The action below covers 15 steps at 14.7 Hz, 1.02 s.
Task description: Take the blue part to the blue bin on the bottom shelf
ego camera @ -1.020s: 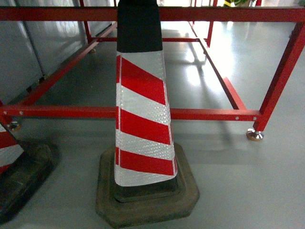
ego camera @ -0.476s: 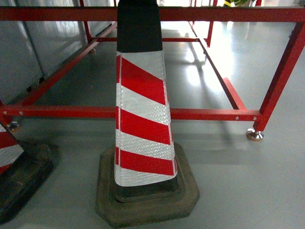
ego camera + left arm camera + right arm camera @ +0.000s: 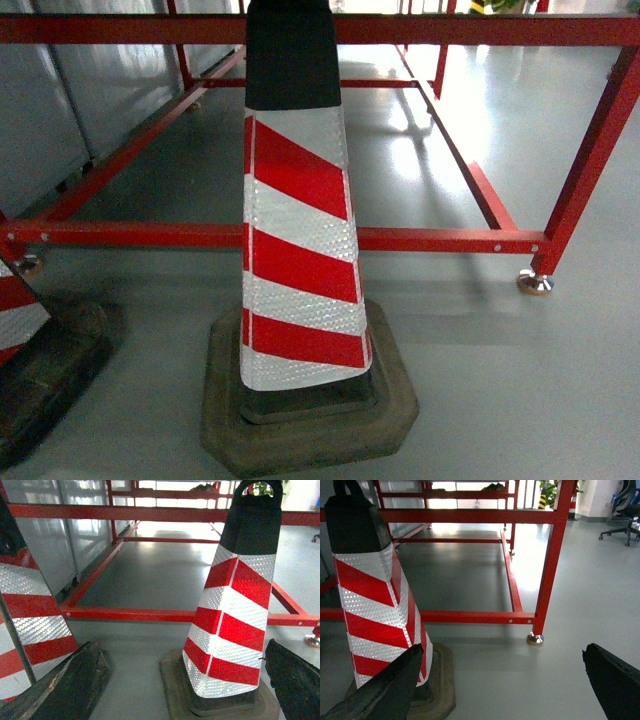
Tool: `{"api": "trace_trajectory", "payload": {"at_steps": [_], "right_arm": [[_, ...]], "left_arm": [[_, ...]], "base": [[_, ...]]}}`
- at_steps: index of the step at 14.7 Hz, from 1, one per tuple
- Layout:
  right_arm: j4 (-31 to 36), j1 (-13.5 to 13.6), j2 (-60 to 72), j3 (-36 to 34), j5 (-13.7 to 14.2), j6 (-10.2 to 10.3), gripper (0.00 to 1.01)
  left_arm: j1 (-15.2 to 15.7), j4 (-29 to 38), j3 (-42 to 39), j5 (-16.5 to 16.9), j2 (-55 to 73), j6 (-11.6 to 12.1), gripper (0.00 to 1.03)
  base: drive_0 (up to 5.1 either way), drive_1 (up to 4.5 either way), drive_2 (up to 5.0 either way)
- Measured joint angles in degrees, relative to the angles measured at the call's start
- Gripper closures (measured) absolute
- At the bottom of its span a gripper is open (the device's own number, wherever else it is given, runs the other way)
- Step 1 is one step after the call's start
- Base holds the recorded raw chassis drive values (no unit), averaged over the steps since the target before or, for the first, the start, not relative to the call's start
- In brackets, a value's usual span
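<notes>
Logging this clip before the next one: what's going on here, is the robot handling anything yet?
Nothing is being handled. The head camera faces a red-and-white striped traffic cone standing on the grey floor in front of a red tube frame, with a second cone at the left edge. Both wrist views show open, empty jaws on the left gripper and right gripper. No blue part, bin or shelf is in view.

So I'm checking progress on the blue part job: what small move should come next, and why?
Probably turn the base to search. Only a striped cone, a red frame and bare floor show; no blue part or bin. Both grippers look open, holding nothing.
</notes>
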Motion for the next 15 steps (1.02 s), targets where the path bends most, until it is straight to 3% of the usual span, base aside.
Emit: {"api": "trace_trajectory", "payload": {"at_steps": [15], "right_arm": [[0.0,0.0,0.0,0.0,0.0,0.0,0.03]], "left_arm": [[0.0,0.0,0.0,0.0,0.0,0.0,0.05]], "base": [[0.0,0.00,0.0]]}}
